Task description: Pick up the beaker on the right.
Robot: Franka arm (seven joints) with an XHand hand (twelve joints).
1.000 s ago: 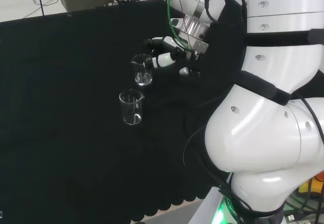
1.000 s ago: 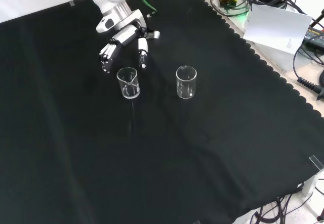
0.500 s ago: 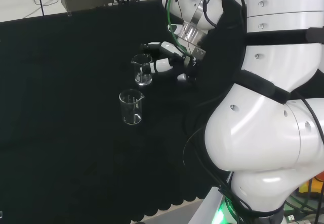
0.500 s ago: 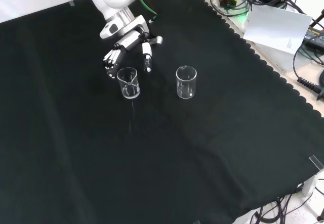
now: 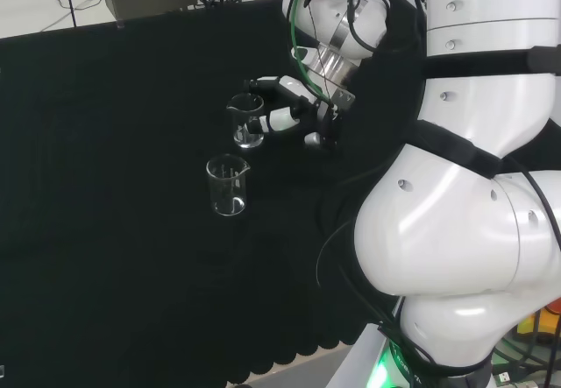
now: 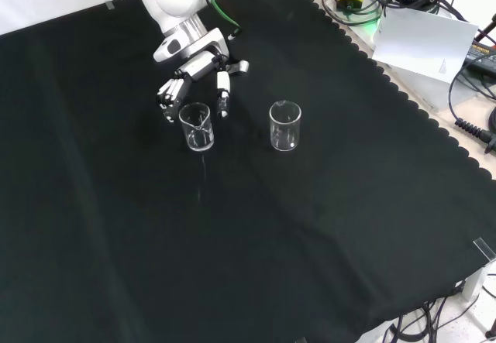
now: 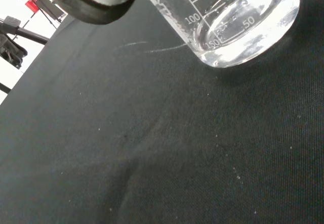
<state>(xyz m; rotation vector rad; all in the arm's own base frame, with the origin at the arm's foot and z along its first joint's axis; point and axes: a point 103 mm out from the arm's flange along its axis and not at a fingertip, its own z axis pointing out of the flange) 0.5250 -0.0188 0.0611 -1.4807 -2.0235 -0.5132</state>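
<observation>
Two beakers: both upright on the black cloth (image 6: 325, 227), well apart from each other.
Left beaker, front view: beaker by the hand (image 6: 195, 126) sits at about 9 o'clock from the other beaker (image 6: 284, 125); in the head view the same one (image 5: 247, 120) is the farther of the two, at about 12 o'clock from the near one (image 5: 228, 185).
Hand: hand (image 6: 194, 76) is at about 12 o'clock of the left beaker in the front view, fingers (image 6: 167, 95) spread wide and relaxed, thumb on the other side of the rim, holding nothing.
Change: over the last second the hand has come down and in; fingers that were clear of the glass now flank its rim.
Contact: cannot tell whether anything touches the glass yet.
Wrist view: beaker base (image 7: 243, 27) close and large, cloth under it, a little clear liquid in the glass.
Meaning: approach looks nearly done, closing the fingers is the next step.
Risk: thin clear glass, an off-centre close could tip it.
Target check: the head view's right beaker matches this one; the front view's right beaker stands untouched.
</observation>
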